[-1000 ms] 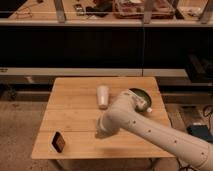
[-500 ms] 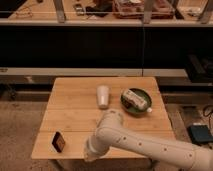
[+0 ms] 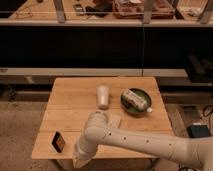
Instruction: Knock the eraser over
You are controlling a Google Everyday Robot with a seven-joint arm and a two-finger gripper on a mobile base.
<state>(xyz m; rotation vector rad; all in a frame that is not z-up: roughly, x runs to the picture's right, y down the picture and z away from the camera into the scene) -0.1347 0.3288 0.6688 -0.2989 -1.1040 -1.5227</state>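
Observation:
The eraser (image 3: 58,141) is a small black slab with an orange-brown face, standing upright near the front left corner of the wooden table (image 3: 75,100). My white arm comes in from the lower right, bends at an elbow over the table's front middle, and runs down to the gripper (image 3: 78,159) at the table's front edge. The gripper sits just right of the eraser and slightly in front of it, with a small gap between them.
A white cup (image 3: 103,96) lies on its side at the table's middle back. A dark green bowl (image 3: 127,106) holding a pale bottle (image 3: 137,100) sits to its right. A dark shelf unit runs behind the table. A dark box (image 3: 199,131) lies on the floor at right.
The arm has swung left and forward across the table, and its tip has dropped to the front edge beside the eraser. The eraser, cup and bowl have not moved.

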